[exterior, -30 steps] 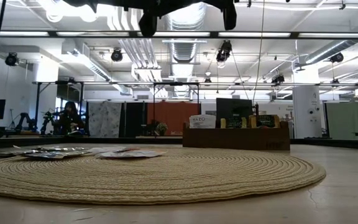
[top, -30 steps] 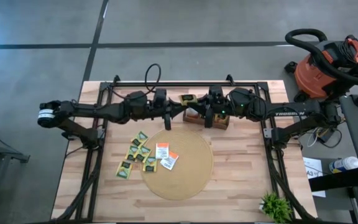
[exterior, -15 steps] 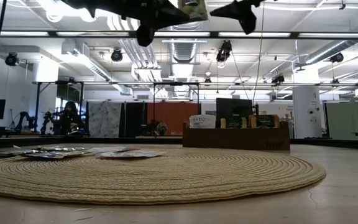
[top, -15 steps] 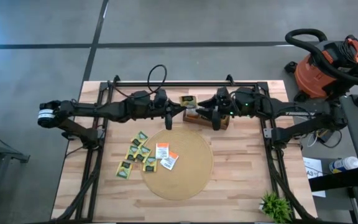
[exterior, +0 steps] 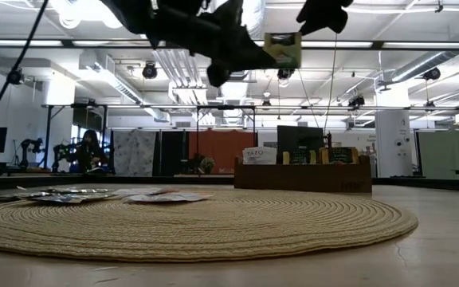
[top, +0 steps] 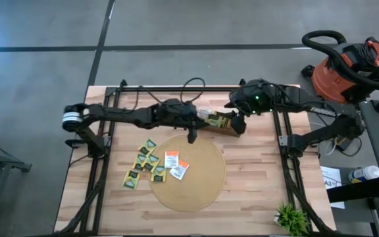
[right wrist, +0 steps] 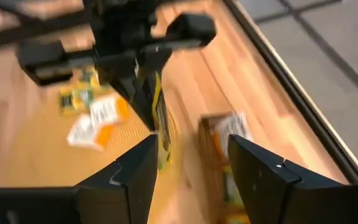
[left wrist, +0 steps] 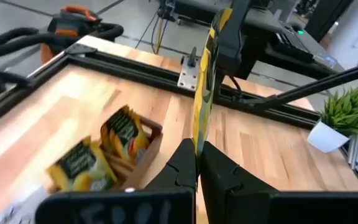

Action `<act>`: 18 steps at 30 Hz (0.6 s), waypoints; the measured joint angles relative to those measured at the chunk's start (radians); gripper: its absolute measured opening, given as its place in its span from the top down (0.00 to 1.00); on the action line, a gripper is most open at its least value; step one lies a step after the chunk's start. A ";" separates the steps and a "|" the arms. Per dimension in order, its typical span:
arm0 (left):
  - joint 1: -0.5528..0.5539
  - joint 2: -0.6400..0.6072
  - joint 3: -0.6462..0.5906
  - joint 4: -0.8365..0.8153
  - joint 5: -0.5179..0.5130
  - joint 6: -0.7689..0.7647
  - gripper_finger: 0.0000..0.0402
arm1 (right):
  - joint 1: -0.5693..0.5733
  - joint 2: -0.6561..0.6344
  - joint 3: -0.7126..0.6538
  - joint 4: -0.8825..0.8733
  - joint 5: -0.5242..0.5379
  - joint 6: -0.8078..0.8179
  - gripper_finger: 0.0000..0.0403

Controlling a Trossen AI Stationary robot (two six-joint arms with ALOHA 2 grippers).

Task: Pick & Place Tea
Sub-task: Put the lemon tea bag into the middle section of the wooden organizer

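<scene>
The left pincer (left wrist: 197,163) is pinching a yellow sachet (left wrist: 204,81) edge-on above the box (top: 221,124), while the right pincer (right wrist: 191,155) is gaping empty just beside it; next, probably, lowering it into a compartment.

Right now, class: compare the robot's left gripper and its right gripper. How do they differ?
The left gripper is shut on a yellow tea sachet held edge-up; the right gripper is open and holds nothing. The left gripper is over the wooden box by the round mat; the right is nearer the table's back edge. Both hang above the table.
</scene>
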 joint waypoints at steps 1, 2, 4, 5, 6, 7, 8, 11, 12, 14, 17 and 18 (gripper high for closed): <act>0.000 0.019 0.022 -0.002 0.006 0.015 0.99 | 0.000 0.015 0.022 -0.038 0.000 -0.019 0.52; 0.000 0.035 0.047 -0.005 0.014 0.034 0.99 | 0.000 0.027 0.039 -0.070 0.000 -0.036 0.52; 0.000 0.064 0.100 -0.057 0.019 0.081 0.99 | 0.000 0.053 0.067 -0.127 -0.001 -0.065 0.52; 0.000 0.078 0.130 -0.089 0.022 0.105 0.99 | 0.000 0.063 0.080 -0.147 -0.001 -0.074 0.52; 0.000 0.093 0.161 -0.127 0.025 0.132 0.99 | 0.000 0.072 0.091 -0.167 -0.001 -0.084 0.52; 0.000 0.107 0.189 -0.170 0.029 0.155 0.99 | 0.000 0.084 0.098 -0.185 0.000 -0.095 0.52; 0.000 0.120 0.214 -0.210 0.033 0.175 0.99 | 0.000 0.091 0.105 -0.192 0.000 -0.100 0.52; -0.001 0.161 0.277 -0.276 0.036 0.218 0.99 | 0.000 0.103 0.116 -0.193 -0.001 -0.112 0.52; -0.001 0.171 0.290 -0.285 0.036 0.225 0.99 | 0.000 0.104 0.120 -0.194 -0.001 -0.114 0.52; -0.001 0.183 0.312 -0.283 0.036 0.227 0.99 | 0.000 0.107 0.120 -0.217 -0.001 -0.113 0.52; -0.001 0.183 0.328 -0.270 0.036 0.235 0.99 | 0.000 0.121 0.119 -0.250 -0.005 -0.112 0.52; -0.001 0.181 0.330 -0.263 0.036 0.240 0.99 | 0.000 0.126 0.118 -0.267 -0.006 -0.110 0.52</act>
